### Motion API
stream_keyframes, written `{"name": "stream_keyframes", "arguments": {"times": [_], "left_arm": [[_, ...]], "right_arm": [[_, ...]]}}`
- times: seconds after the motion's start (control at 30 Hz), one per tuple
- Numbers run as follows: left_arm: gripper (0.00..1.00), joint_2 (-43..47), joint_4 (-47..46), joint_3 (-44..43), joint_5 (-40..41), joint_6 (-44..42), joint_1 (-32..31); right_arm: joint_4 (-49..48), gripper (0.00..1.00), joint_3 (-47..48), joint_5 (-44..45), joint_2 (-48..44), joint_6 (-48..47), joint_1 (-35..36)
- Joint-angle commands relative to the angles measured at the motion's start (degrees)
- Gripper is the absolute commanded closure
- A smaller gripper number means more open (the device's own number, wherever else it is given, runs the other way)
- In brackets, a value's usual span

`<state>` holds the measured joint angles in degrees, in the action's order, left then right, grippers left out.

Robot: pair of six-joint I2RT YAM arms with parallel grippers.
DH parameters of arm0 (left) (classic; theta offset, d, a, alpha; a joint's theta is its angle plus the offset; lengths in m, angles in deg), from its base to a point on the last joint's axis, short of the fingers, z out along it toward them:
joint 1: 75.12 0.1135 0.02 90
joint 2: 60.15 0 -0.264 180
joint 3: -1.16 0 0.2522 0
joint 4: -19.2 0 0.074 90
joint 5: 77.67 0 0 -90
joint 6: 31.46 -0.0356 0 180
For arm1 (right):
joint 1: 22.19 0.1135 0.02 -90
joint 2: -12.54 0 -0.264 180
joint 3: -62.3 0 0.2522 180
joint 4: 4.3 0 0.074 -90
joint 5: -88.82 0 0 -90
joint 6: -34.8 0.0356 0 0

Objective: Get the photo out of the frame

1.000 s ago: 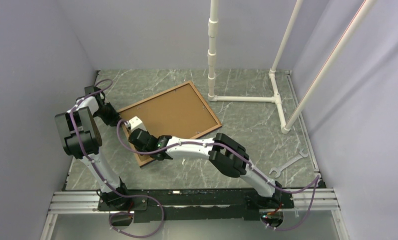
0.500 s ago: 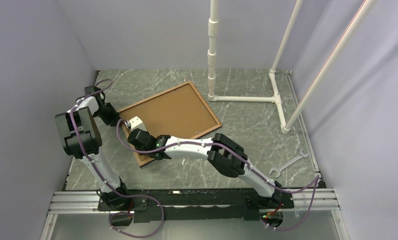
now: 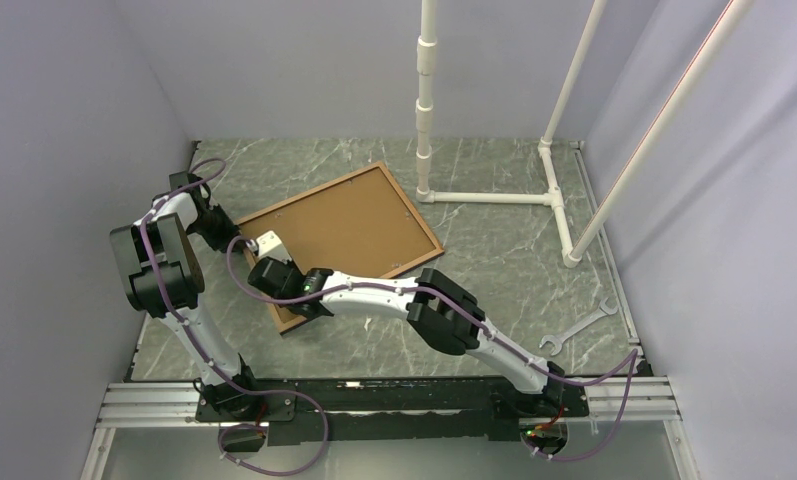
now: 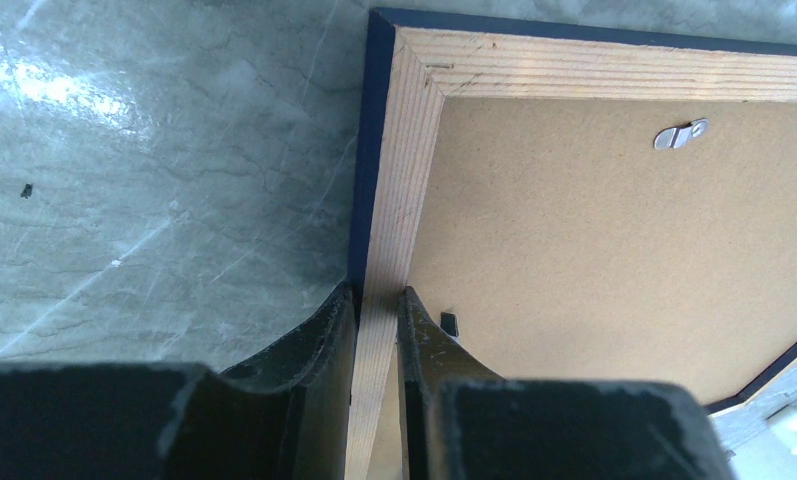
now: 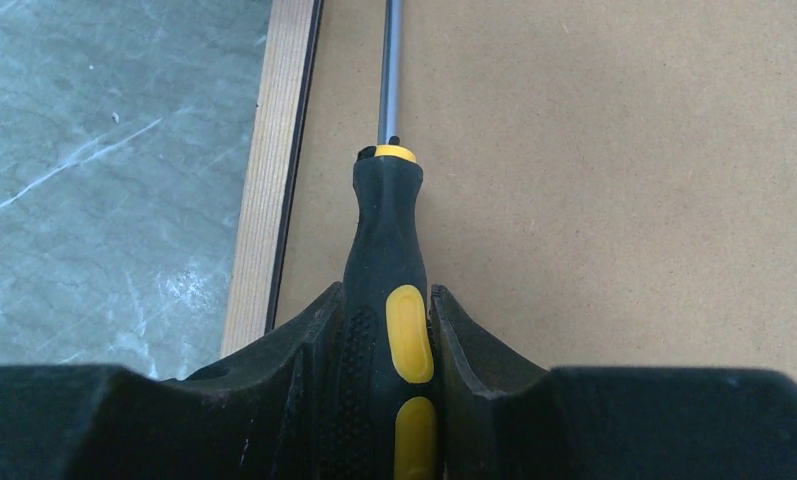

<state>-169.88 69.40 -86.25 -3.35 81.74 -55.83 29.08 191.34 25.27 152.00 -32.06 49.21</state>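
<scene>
1. The frame (image 3: 412, 205) lies face down on the marbled grey-green counter (image 3: 494, 270), left of the middle and turned at an angle, with one corner pointing far and another near.
2. The photo (image 3: 354, 225) sits inside the frame. Only its brown hardboard back shows, and the printed side cannot be seen.
3. In the left wrist view the frame's back is a pale wooden rail with a thin navy outer edge.
4. The left pincer (image 4: 376, 300) is clenched on that wooden rail at the frame's left side. One finger is on the outer navy edge and the other is on the inner side, against the hardboard.
5. A small silver turn clip (image 4: 679, 133) lies on the hardboard, close to the far rail.
6. The right pincer (image 5: 386, 300) is grasping a screwdriver (image 5: 386, 230) by its black and yellow handle. The steel shaft runs out over the hardboard, just beside the wooden rail and parallel to it. The tip is out of view.
7. An open-ended wrench (image 3: 577, 328) lies at the right near side of the counter, well apart from the frame.
8. A white pipe stand (image 3: 489, 197) rises at the far right.
</scene>
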Motion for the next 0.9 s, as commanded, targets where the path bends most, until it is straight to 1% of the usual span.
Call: {"name": "stream_keyframes", "arguments": {"times": [0.0,0.13,0.33,0.47,0.6,0.67,0.7,0.77,0.8,0.87], "left_arm": [[1.00,-1.8,2.7,-0.2,0.7,-1.1,-0.2],[1.00,-1.8,2.8,-0.2,0.7,-1.1,-0.3],[0.99,-1.3,2.6,-0.1,1.4,-0.7,-0.2],[0.84,-0.4,2.6,0.0,2.5,-0.9,-0.1],[0.69,1.0,2.5,0.2,2.3,-1.3,-0.2],[0.59,2.3,2.0,0.6,2.3,-1.3,-0.2],[0.55,3.3,1.9,0.7,2.4,-1.3,-0.1],[0.46,4.8,1.5,1.0,1.9,-1.4,-0.1],[0.44,5.6,1.2,1.3,1.4,-1.3,-0.2],[0.40,7.7,0.5,2.1,0.5,-1.2,-0.1]], "right_arm": [[-0.1,1.00,0.8,1.5,-0.6,-0.4,-0.1],[0.2,1.00,0.2,1.7,-2.2,-0.8,-0.9],[-4.6,1.00,-11.0,4.8,-15.3,-3.3,-3.3],[-5.6,1.00,-21.7,7.9,-26.2,-3.1,-6.6],[-6.1,1.00,-37.0,7.9,-39.1,0.4,-13.7],[-5.7,1.00,-46.2,8.4,-45.8,2.2,-18.2],[-5.3,1.00,-50.2,9.1,-50.2,3.4,-20.5],[-2.6,1.00,-56.8,10.2,-55.8,6.9,-26.2],[-0.1,1.00,-59.5,9.4,-58.2,9.2,-29.7],[2.6,1.00,-65.1,5.9,-62.9,10.9,-36.9]]}}
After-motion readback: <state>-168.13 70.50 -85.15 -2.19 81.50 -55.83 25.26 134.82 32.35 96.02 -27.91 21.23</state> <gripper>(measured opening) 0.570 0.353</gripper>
